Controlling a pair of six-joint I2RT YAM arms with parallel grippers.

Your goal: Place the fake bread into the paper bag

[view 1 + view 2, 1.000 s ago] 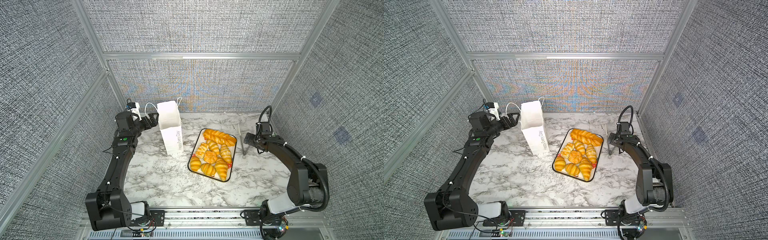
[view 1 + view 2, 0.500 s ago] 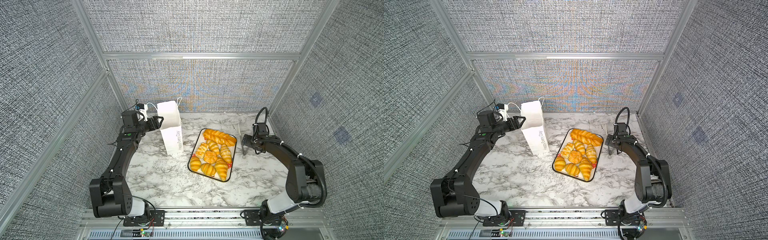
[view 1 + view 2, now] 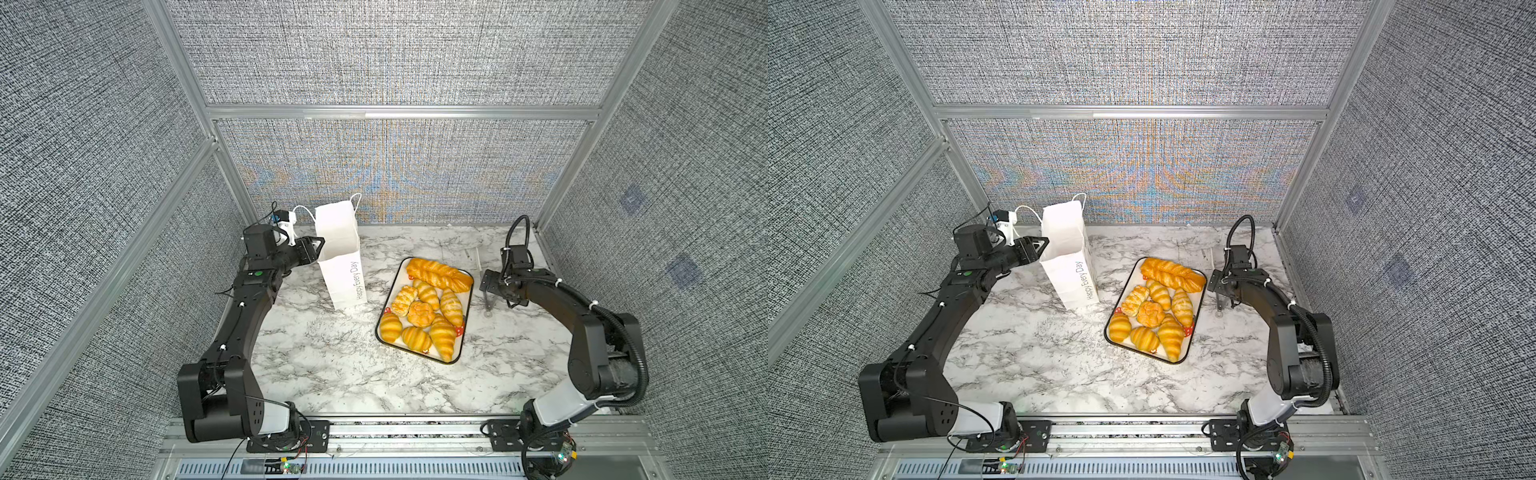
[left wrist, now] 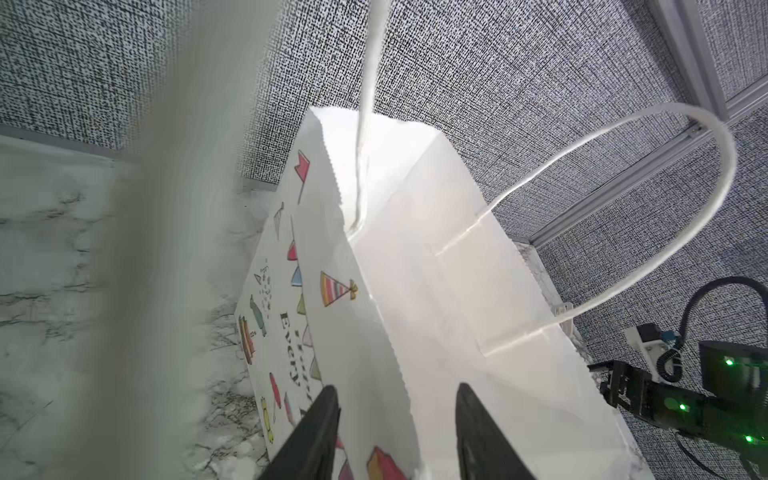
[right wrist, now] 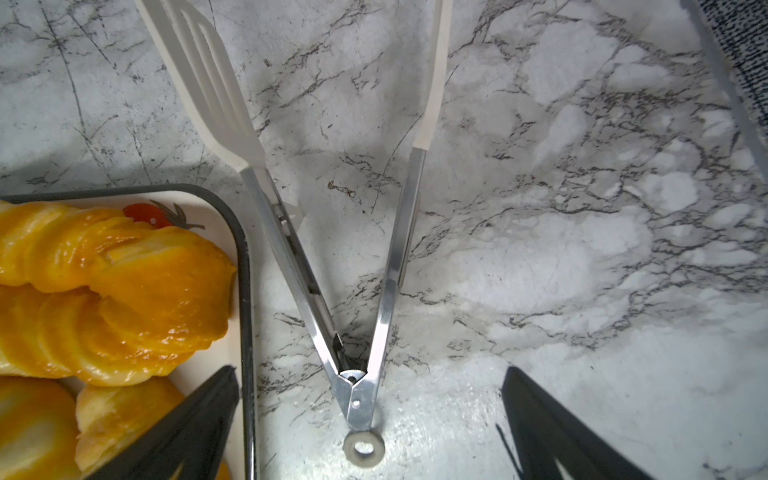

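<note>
The paper bag point(image 3: 340, 257) point(image 3: 1067, 257) stands upright at the back left, white with cord handles and its mouth open. My left gripper point(image 3: 318, 245) point(image 3: 1042, 245) point(image 4: 395, 388) is at the bag's upper left rim. Its jaws straddle the bag's wall point(image 4: 436, 291) with a gap still showing on each side. The fake bread point(image 3: 424, 311) point(image 3: 1154, 311) point(image 5: 124, 282), several glossy golden pastries, lies on the tray point(image 3: 466, 316) point(image 5: 245, 270). My right gripper point(image 3: 486, 286) point(image 3: 1216, 286) point(image 5: 370, 370) hangs open over the tongs' hinge, holding nothing.
White slotted tongs point(image 3: 486, 291) point(image 3: 1219, 296) point(image 5: 291, 249) lie spread open on the marble table, just right of the tray. One right finger point(image 5: 187, 424) hangs over the tray's edge. Woven panel walls close in the back and both sides.
My left gripper has moved right to the bag's rim and its jaws have narrowed round the paper. My right gripper has shifted slightly left over the tongs, still wide open.
</note>
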